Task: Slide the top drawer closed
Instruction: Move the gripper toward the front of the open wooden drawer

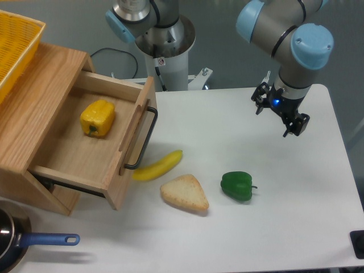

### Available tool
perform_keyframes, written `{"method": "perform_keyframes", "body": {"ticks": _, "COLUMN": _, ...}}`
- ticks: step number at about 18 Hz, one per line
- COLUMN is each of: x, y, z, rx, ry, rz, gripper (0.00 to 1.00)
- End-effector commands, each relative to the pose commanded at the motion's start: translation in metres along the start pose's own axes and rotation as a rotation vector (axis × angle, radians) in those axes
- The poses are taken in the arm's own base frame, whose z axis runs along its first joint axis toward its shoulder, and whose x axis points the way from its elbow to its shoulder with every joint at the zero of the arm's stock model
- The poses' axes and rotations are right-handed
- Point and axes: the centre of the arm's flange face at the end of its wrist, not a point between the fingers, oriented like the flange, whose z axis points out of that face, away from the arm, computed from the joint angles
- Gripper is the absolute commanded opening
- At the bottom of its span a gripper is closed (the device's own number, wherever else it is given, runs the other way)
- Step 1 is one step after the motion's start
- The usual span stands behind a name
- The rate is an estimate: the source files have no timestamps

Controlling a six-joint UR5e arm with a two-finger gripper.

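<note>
**Drawer standing wide open, arm far off to the side**

The top drawer [85, 142] is sitting pulled fully out of the cabinet [34, 96] at the table's nine o'clock, carrying a yellow pepper [98, 118]. The gripper [282, 114] is hanging well apart at two o'clock, fingers looking spread and holding nothing. To close it well, the arm is probably needing to cross over, meet the front panel near the black handle [142, 139], and push squarely along the runners. A banana [157, 165] is lying just beside the handle, risking a snag.
</note>
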Motion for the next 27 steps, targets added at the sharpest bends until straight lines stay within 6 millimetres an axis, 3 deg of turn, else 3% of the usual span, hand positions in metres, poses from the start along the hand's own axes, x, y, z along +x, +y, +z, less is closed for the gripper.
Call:
{"method": "perform_keyframes", "body": {"ticks": 4, "x": 0.0, "y": -0.005, "z": -0.003, "rx": 0.001, "ry": -0.015, "rz": -0.003, "gripper": 1.0}}
{"method": "perform_keyframes", "body": {"ticks": 10, "x": 0.012, "y": -0.008, "z": 0.025, "rx": 0.025, "ry": -0.03, "rz": -0.053, "gripper": 1.0}}
{"method": "perform_keyframes", "body": {"ticks": 16, "x": 0.02, "y": -0.024, "z": -0.001, "rx": 0.041, "ry": -0.074, "rz": -0.38, "gripper": 1.0}}
{"method": "perform_keyframes", "body": {"ticks": 19, "x": 0.022, "y": -0.036, "z": -0.004, "rx": 0.061, "ry": -0.074, "rz": -0.415, "gripper": 1.0}}
{"method": "perform_keyframes", "body": {"ticks": 22, "x": 0.025, "y": -0.05, "z": -0.006, "rx": 0.097, "ry": -0.063, "rz": -0.538, "gripper": 0.7}}
{"method": "perform_keyframes", "body": {"ticks": 25, "x": 0.036, "y": -0.081, "z": -0.012, "rx": 0.114, "ry": -0.061, "rz": -0.64, "gripper": 0.23}}
{"method": "perform_keyframes", "body": {"ticks": 27, "x": 0.046, "y": -0.105, "z": -0.015, "rx": 0.119, "ry": -0.059, "rz": -0.681, "gripper": 0.1}}
